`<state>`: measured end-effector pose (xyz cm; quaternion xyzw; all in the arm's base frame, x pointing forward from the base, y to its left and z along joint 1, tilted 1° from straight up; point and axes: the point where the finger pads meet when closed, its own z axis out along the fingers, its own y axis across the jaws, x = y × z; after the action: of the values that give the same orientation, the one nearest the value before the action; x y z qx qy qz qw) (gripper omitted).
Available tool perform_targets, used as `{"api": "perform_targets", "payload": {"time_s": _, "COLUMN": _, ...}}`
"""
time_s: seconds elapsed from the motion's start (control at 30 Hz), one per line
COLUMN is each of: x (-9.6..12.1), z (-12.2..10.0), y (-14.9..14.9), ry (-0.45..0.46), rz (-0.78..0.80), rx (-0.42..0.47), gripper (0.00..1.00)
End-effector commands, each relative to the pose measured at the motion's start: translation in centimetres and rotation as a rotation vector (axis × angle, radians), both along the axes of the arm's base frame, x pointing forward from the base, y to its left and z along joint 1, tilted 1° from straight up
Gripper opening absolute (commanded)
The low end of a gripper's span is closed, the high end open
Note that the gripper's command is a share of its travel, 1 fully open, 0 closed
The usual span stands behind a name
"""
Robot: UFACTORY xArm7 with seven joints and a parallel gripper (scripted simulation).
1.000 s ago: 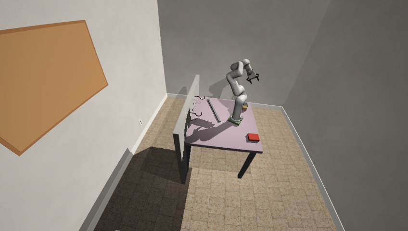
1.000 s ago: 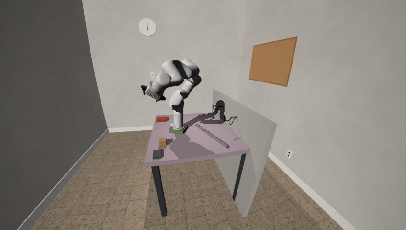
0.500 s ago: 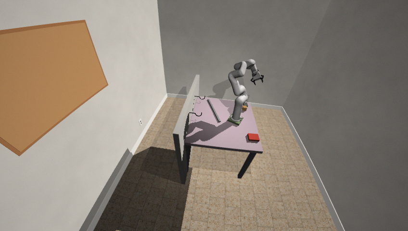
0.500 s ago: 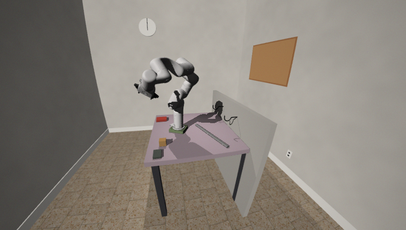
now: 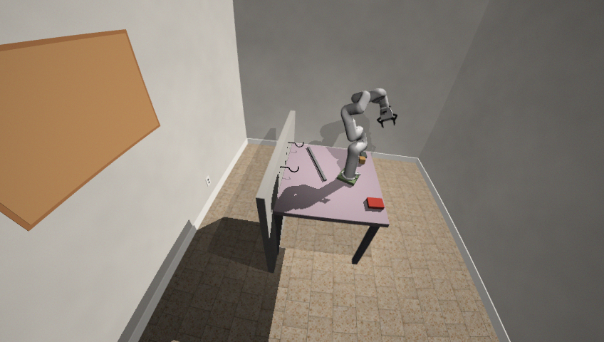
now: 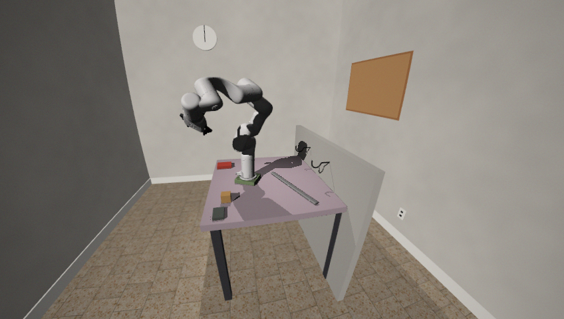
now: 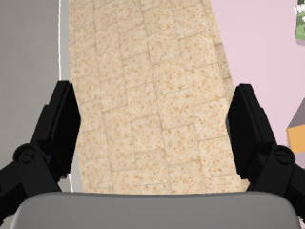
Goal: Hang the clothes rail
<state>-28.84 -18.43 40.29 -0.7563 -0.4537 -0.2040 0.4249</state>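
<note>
Clothes rail (image 6: 294, 188): long thin grey bar, straight, lying flat on the pink worktop (image 6: 273, 205) btwn arm base (image 6: 239, 181) & the upright grey panel (image 6: 356, 185); at a slant to the panel, apart from it. In top view the rail (image 5: 315, 163) shows a darker groove along its length. Two dark wall hooks (image 5: 290, 169) stick out of the panel above the worktop, nothing in them. Pincer (image 5: 387, 120) up high, out past the worktop edge on the far side from the rail, over tiled floor; fingers spread fully wide, gripping nothing.
</note>
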Motion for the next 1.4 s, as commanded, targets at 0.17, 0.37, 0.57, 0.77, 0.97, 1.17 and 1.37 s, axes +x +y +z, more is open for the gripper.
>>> {"api": "perform_targets", "payload": {"time_s": 0.17, "x": -1.8, "z": 0.3, "y": 3.6, "ry": -0.018, "rz": -0.068, "rx": -0.019, "gripper": 1.00}}
{"api": "perform_targets", "payload": {"time_s": 0.37, "x": -2.8, "z": 0.5, "y": 6.5, "ry": -0.035, "rz": -0.127, "rx": -0.037, "gripper": 1.00}}
{"api": "perform_targets", "payload": {"time_s": 0.57, "x": -3.4, "z": 0.6, "y": 8.4, "ry": -0.043, "rz": -0.158, "rx": -0.048, "gripper": 1.00}}
{"api": "perform_targets", "payload": {"time_s": 0.77, "x": -3.8, "z": 0.7, "y": 10.4, "ry": -0.057, "rz": -0.216, "rx": -0.068, "gripper": 1.00}}
{"api": "perform_targets", "payload": {"time_s": 0.97, "x": -4.3, "z": 0.8, "y": 12.6, "ry": -0.057, "rz": -0.216, "rx": -0.067, "gripper": 1.00}}
{"api": "perform_targets", "payload": {"time_s": 1.17, "x": -4.4, "z": 0.9, "y": 15.5, "ry": -0.076, "rz": -0.303, "rx": -0.101, "gripper": 1.00}}
{"api": "perform_targets", "payload": {"time_s": 1.37, "x": -4.5, "z": 0.9, "y": 17.3, "ry": -0.076, "rz": -0.303, "rx": -0.101, "gripper": 1.00}}
